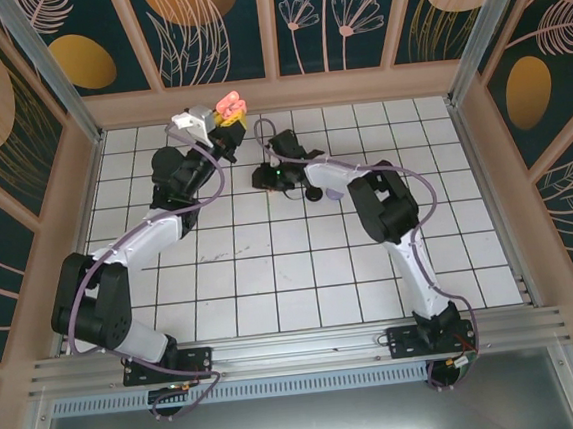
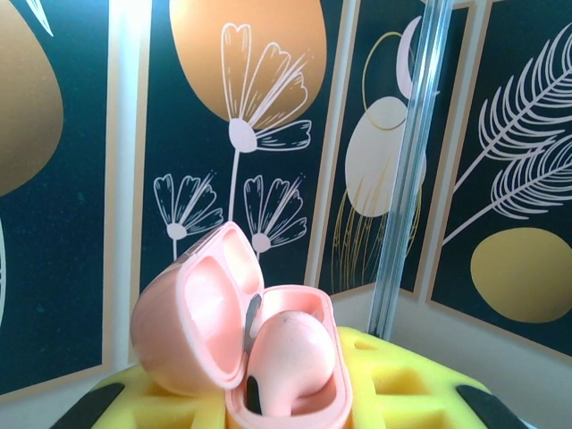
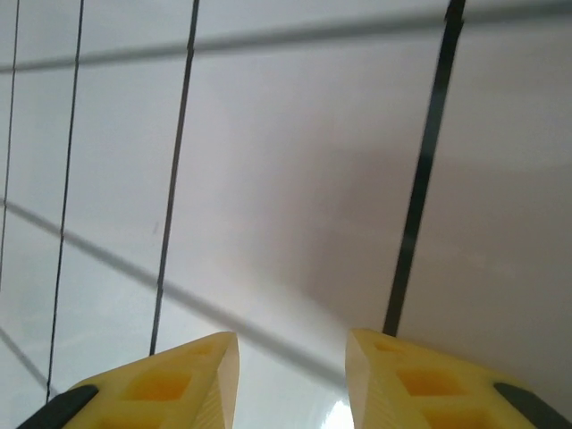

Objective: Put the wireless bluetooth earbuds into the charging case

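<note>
White tiled floor [image 1: 271, 266], dark grout lines; teal wall panels [image 1: 178, 63], gold ovals, pale flower outlines; beige frame [image 1: 286, 92].

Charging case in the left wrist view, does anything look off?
The salmon charging case, lid open in the left tool, holds one earbud that bulges above the rim, seemingly not fully seated.

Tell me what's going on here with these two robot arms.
The left gripper is holding a salmon-pink charging case up near the back wall. The case's lid is open, and one matching earbud sits in its base. The right gripper is low over the white tiled table, with its jaws apart and nothing between them.
</note>
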